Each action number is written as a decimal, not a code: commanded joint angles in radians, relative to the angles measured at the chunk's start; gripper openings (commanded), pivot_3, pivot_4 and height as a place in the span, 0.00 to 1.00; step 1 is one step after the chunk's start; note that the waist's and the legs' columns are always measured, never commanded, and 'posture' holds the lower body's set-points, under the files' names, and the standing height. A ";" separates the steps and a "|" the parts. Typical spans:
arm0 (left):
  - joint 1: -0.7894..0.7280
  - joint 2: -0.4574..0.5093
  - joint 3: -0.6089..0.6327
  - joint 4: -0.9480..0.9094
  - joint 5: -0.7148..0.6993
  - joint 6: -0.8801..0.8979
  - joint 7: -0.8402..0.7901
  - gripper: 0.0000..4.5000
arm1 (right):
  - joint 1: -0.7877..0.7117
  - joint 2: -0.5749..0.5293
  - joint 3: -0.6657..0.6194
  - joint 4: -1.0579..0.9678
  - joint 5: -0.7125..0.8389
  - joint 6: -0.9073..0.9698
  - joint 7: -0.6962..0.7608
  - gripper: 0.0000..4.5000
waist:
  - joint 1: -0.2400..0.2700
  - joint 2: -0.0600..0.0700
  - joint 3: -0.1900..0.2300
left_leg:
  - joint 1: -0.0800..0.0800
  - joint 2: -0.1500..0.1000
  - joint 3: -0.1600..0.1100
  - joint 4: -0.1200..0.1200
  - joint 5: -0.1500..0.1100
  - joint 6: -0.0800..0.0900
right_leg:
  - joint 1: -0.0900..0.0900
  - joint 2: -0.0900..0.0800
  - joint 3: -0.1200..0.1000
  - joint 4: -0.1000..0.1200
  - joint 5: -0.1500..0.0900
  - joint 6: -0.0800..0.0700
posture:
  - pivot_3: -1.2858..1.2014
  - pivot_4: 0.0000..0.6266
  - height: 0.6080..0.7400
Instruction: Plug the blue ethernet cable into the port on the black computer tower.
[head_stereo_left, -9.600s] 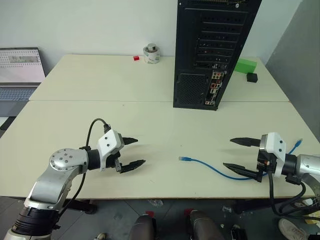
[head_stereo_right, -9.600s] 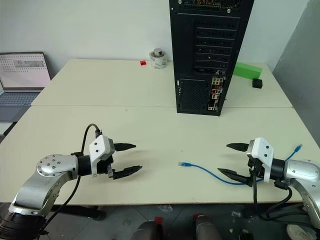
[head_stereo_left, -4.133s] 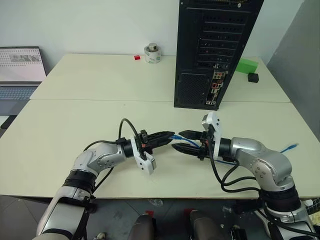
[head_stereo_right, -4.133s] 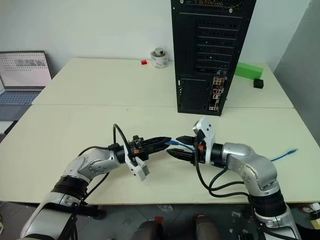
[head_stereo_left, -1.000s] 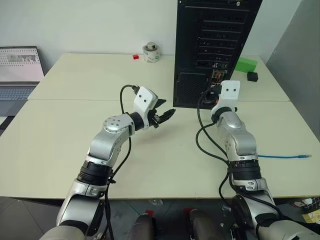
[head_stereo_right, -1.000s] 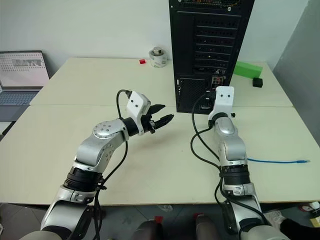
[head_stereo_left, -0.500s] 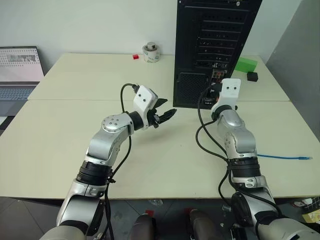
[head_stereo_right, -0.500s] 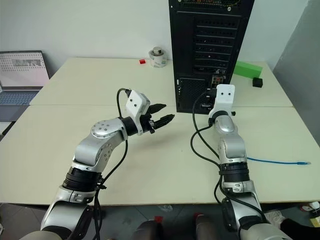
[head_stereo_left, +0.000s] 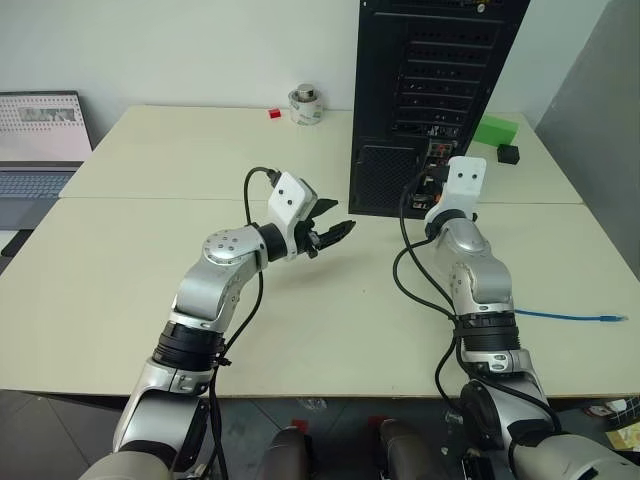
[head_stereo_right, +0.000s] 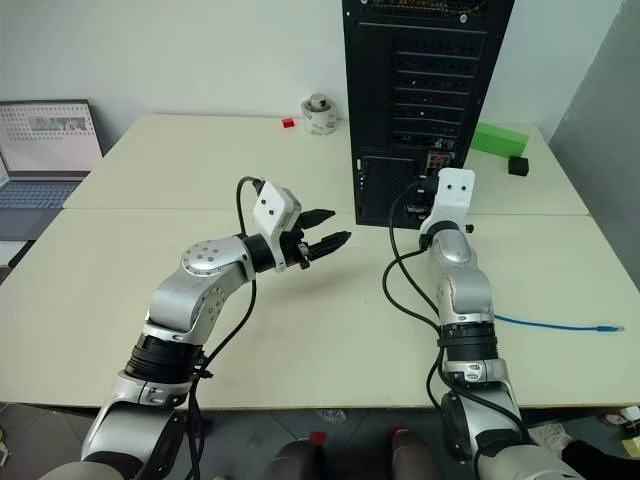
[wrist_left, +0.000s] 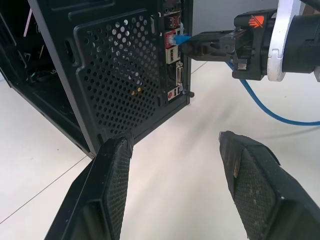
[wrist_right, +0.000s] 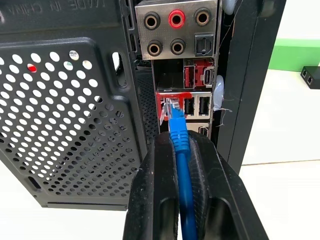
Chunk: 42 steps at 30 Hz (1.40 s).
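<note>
One tower (head_stereo_left: 425, 95) stands on the surface (head_stereo_left: 150, 250). One cable (wrist_right: 179, 145) is clamped in the right hand (wrist_right: 178, 150), its plug at the port (wrist_right: 169, 106) in the rear strip. The left hand (head_stereo_left: 333, 230) hovers beside it, fingers apart, empty

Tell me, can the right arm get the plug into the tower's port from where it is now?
Probably yes. The right gripper, shut on the blue ethernet cable, holds the plug right at the port on the black computer tower. Nothing lies between them, and the left gripper hangs off to the side.
</note>
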 joint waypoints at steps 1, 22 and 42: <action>-0.017 0.002 0.012 -0.033 0.008 -0.019 -0.010 0.65 | -0.041 0.004 -0.016 -0.010 0.003 0.000 -0.023 0.00 | 0.000 0.000 0.000 | 0.000 0.000 0.000 0.000 0.000 0.000 | 0.000 0.000 0.000 0.000 0.000 0.000 | 0.52 0.24 1.00; -0.063 -0.001 0.010 0.020 0.045 -0.026 -0.062 0.65 | -0.146 0.006 0.009 0.112 -0.011 -0.019 -0.006 0.00 | -0.026 0.000 0.000 | 0.001 0.001 0.000 0.000 0.000 0.000 | 0.000 0.001 0.001 0.001 0.000 0.000 | 0.52 0.24 1.00; -0.069 0.000 0.029 0.079 0.072 -0.062 -0.044 0.65 | -0.023 -0.085 0.037 -0.006 -0.001 0.023 0.150 0.51 | -0.023 0.000 0.000 | -0.002 0.000 0.001 -0.001 0.000 0.000 | -0.002 0.000 0.002 0.000 0.000 0.000 | 0.52 0.24 1.00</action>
